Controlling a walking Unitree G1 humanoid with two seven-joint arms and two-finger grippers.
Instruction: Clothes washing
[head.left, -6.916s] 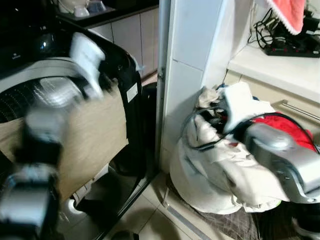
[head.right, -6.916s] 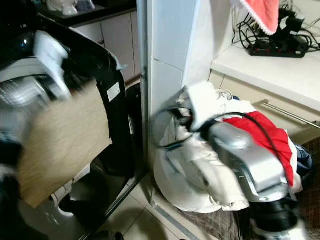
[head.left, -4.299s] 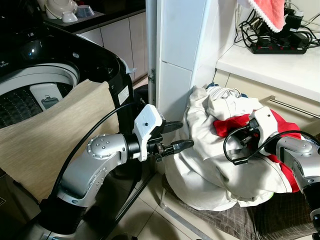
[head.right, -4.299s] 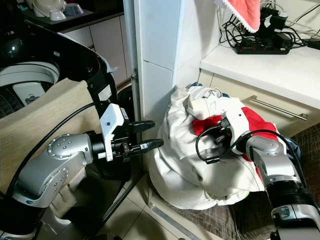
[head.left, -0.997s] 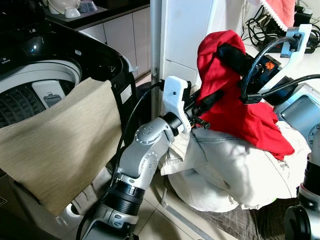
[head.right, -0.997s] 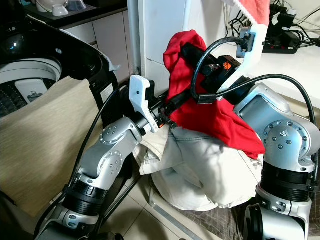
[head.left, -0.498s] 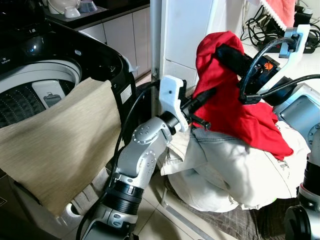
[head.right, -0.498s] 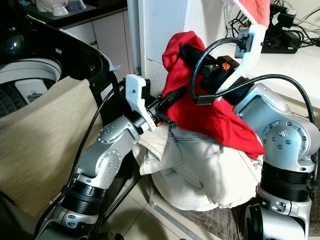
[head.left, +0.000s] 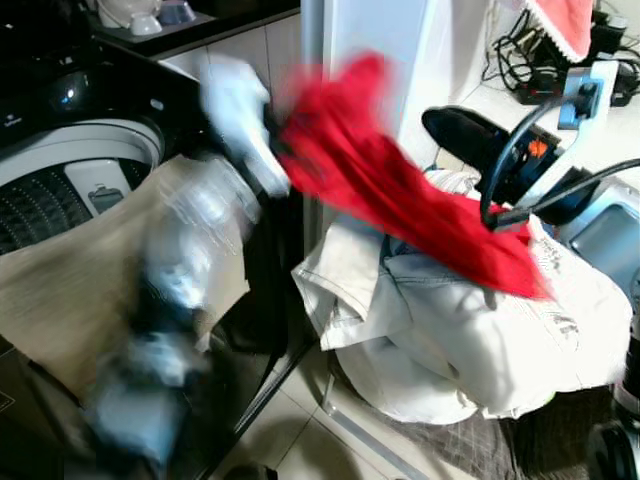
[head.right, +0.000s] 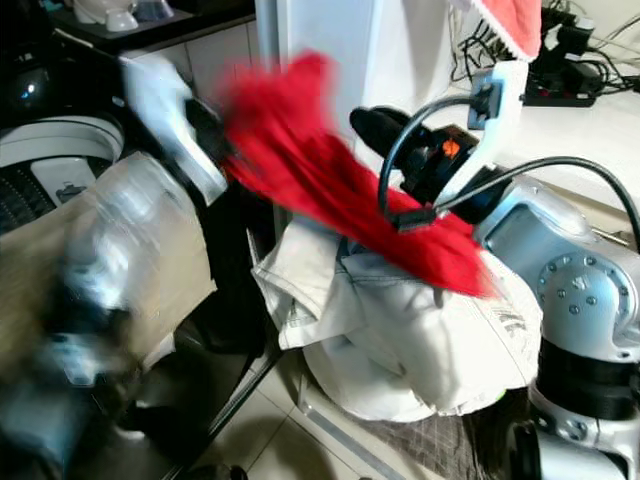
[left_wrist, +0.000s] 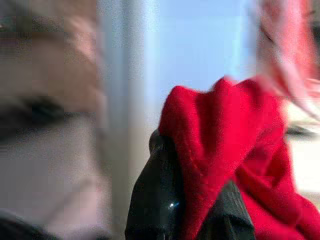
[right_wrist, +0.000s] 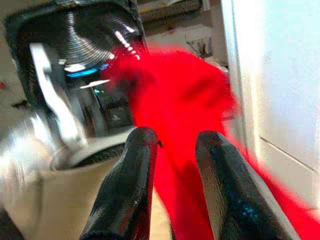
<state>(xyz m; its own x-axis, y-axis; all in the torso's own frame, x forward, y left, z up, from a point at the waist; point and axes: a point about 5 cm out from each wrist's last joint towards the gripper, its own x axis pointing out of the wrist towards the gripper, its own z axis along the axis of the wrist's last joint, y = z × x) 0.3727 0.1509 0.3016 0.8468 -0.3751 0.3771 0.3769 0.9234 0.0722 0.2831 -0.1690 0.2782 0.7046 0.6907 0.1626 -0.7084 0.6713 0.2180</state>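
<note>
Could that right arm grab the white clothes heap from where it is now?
Probably yes. The right gripper hangs open just above the white clothes heap, holding nothing. Only the tail of the red garment, pinched in the left gripper, drapes across the top.

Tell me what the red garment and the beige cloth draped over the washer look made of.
Red garment: soft, matte, fleecy-looking knit with a fuzzy surface, pinched between the left gripper's fingers. Beige cloth: seemingly flat woven fabric, but too blurred to be sure.
</note>
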